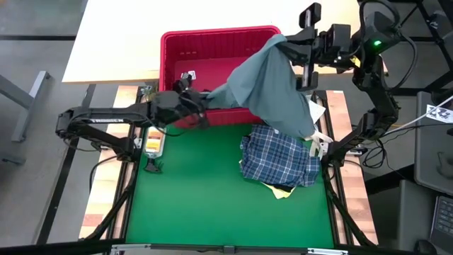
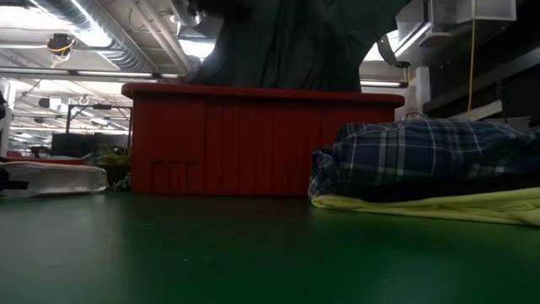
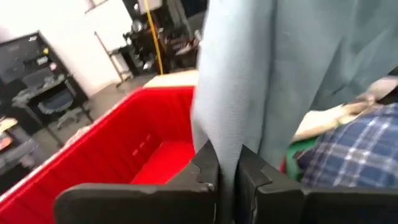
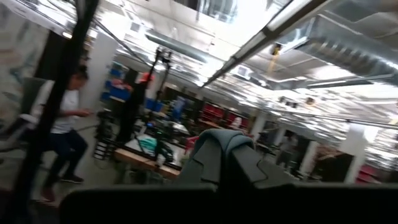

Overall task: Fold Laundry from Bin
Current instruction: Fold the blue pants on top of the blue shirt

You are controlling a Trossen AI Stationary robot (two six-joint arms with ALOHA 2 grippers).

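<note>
- Nearest on the green mat [image 1: 205, 198], toward its right side, the blue-white plaid shirt [image 1: 279, 159] lies bundled on top of the small yellow garment [image 1: 282, 191], whose edge sticks out from under it; the low view shows the plaid bundle [image 2: 422, 156] resting on the flat yellow layer [image 2: 439, 207].
- Just beyond the plaid shirt, the large grey-blue garment [image 1: 272, 85] hangs stretched between both arms, its lower part draping down over the plaid shirt's far edge and its upper part over the right half of the bin.
- At the mat's far-left edge, the left gripper [image 1: 205, 99] is clamped on a corner of the grey-blue garment; its wrist view shows the cloth [image 3: 249, 74] pinched between the two dark fingers [image 3: 205, 168], just above the bin's near rim.
- Behind the mat stands the red bin [image 1: 177, 49], upright, its slotted walls showing; in the low view its front wall [image 2: 219, 143] rises behind the folded pile.
- Above the bin's far-right corner, the right gripper [image 1: 294, 39] is raised and closed on the garment's top, with grey-blue fabric [image 4: 217, 146] bunched between its fingers.
- Far off in the room, the right wrist view shows a person [image 4: 62, 134] beside workbenches.
</note>
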